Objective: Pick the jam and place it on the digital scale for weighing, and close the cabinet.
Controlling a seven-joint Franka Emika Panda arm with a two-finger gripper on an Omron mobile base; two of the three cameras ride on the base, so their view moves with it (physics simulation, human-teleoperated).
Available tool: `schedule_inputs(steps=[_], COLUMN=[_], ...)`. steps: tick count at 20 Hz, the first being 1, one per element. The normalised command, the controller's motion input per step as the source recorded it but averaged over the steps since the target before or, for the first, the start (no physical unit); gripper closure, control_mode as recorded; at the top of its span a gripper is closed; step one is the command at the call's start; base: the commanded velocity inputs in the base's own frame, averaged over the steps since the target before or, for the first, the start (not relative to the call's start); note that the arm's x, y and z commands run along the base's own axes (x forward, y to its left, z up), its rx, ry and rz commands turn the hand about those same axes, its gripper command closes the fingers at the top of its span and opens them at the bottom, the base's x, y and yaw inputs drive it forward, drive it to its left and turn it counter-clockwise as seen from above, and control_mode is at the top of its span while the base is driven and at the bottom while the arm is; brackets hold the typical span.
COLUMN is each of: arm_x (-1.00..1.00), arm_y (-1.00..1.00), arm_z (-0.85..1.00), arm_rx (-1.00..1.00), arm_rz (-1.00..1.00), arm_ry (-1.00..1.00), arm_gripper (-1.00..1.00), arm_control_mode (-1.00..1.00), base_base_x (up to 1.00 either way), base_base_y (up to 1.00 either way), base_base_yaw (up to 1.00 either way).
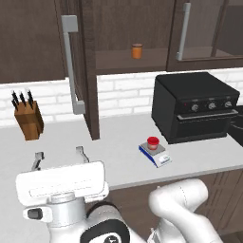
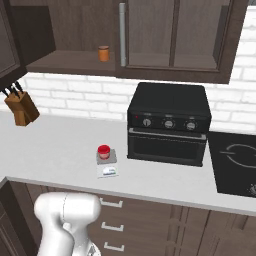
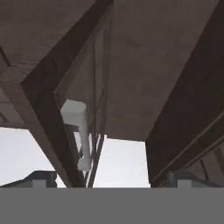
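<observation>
Now the little red jam (image 1: 152, 142) sits on top of the digital scale (image 1: 157, 155), just in front of the black oven (image 1: 195, 106) on the counter (image 1: 61, 147). Left of the oven, the cabinet (image 1: 84, 66) door hangs open. The gripper (image 1: 60, 159) is wide open, holding nothing, left of the oven and low.

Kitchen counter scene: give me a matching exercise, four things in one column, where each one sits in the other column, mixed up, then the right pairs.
Things:
1. jam
2. orange jar
3. knife block
4. black oven

Places:
A. on the open cabinet shelf
B. on the counter, right of the scale
C. on the digital scale
D. on the counter, far left by the brick wall

Pairs: 1-C, 2-A, 3-D, 4-B
</observation>
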Motion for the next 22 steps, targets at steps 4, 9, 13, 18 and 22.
schedule_inputs(steps=[4, 9, 13, 18, 22], arm_x=[0.61, 0.43, 0.07, 0.0, 0.01], arm_y=[0.34, 0.0, 0.0, -0.02, -0.23], arm_z=[-0.18, -0.15, 0.09, 0.45, 0.49], arm_rx=[0.24, 0.28, 0.22, 0.05, 0.05], arm_rz=[-0.27, -0.18, -0.13, -0.07, -0.02], arm_ry=[-0.22, -0.15, -0.08, -0.09, -0.03], arm_gripper=[-1.0, -1.0, -1.0, -1.0, -1.0], arm_control_mode=[-1.0, -1.0, -1.0, -1.0, -1.0], base_base_x=[0.0, 0.0, 0.0, 0.0, 0.0], base_base_y=[0.0, 0.0, 0.0, 0.0, 0.0], base_base_yaw=[0.0, 0.0, 0.0, 0.0, 0.0])
